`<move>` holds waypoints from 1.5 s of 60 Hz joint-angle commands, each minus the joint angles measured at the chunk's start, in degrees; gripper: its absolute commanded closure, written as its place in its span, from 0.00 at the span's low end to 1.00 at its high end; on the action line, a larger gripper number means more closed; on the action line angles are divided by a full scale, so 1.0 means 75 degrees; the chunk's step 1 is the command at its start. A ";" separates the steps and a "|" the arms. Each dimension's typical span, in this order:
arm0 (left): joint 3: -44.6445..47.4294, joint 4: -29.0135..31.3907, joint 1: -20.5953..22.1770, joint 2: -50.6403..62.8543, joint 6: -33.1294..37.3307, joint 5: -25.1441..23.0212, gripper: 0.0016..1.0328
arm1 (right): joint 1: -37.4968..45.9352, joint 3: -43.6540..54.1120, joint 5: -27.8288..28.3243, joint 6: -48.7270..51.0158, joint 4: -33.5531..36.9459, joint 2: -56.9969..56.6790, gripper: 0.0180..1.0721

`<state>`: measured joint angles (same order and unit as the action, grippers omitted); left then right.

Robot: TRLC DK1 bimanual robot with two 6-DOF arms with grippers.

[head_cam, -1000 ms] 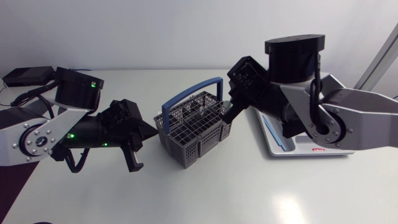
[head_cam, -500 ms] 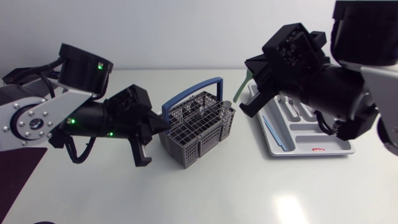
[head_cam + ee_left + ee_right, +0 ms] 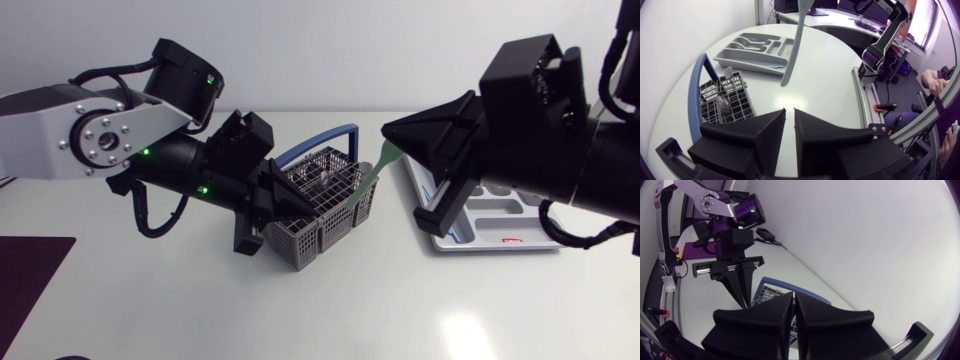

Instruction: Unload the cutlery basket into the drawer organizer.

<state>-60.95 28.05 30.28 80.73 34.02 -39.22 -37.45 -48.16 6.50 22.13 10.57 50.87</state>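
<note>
Cutlery basket (image 3: 322,238): grey plastic lattice, blue hoop handle, mid-table. Utensil (image 3: 378,163): slender, smooth, pale green, clamped in right gripper (image 3: 793,296), hanging between basket and grey moulded organizer (image 3: 500,243). Left gripper (image 3: 790,111): fingers slightly apart, empty, beside basket

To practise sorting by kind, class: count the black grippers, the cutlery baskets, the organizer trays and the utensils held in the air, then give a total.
Grippers: 2, the left gripper and the right gripper
Cutlery basket: 1
Drawer organizer: 1
Pale green utensil held in the right gripper: 1
Total: 5
</note>
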 commanded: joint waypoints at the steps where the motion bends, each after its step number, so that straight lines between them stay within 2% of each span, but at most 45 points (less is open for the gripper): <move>1: -0.0557 0.0326 -0.0018 0.0252 -0.0165 -0.0513 0.66 | -0.0128 -0.0012 0.0258 -0.0478 0.0114 -0.0056 0.93; 8: -0.1038 0.0947 -0.0030 0.0510 -0.0153 -0.1309 0.66 | -0.0139 -0.0059 0.0598 -0.0783 0.0138 -0.0045 0.93; 17: -0.1342 0.1369 0.0029 0.0627 -0.0095 -0.1790 0.66 | -0.0092 -0.0141 0.1055 -0.1146 0.0161 0.0026 0.93; 25: -0.1424 0.1498 0.0158 0.0732 -0.0059 -0.1895 0.66 | 0.0013 -0.0223 0.1418 -0.1416 0.0161 0.0073 0.93; 32: -0.1483 0.1627 0.0263 0.0849 -0.0001 -0.1907 0.58 | 0.0107 -0.0270 0.1629 -0.1544 0.0161 0.0084 0.93; 52: -0.1553 0.1803 0.0380 0.0943 0.0105 -0.2048 0.56 | 0.0376 -0.0410 0.2016 -0.1744 0.0150 0.0155 0.93; 55: -0.1553 0.1814 0.0392 0.0955 0.0105 -0.2059 0.57 | 0.0376 -0.0399 0.2039 -0.1755 0.0138 0.0166 0.93; 62: -0.1565 0.1826 0.0404 0.0943 0.0105 -0.2106 0.66 | 0.0435 -0.0364 0.2063 -0.1755 0.0138 0.0190 0.93; 68: -0.1553 0.1849 0.0380 0.0943 0.0105 -0.2106 0.69 | 0.0494 -0.0305 0.2110 -0.1755 0.0126 0.0190 0.93; 75: -0.1530 0.1861 0.0357 0.0943 0.0140 -0.2106 0.81 | 0.0552 -0.0282 0.2133 -0.1755 0.0138 0.0190 0.93; 90: -0.1530 0.1920 0.0345 0.0955 0.0151 -0.2106 0.85 | 0.0599 -0.0246 0.2156 -0.1720 0.0196 0.0213 0.93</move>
<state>-70.98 41.32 32.82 86.96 34.59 -54.11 -33.56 -50.15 22.50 10.24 11.84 51.81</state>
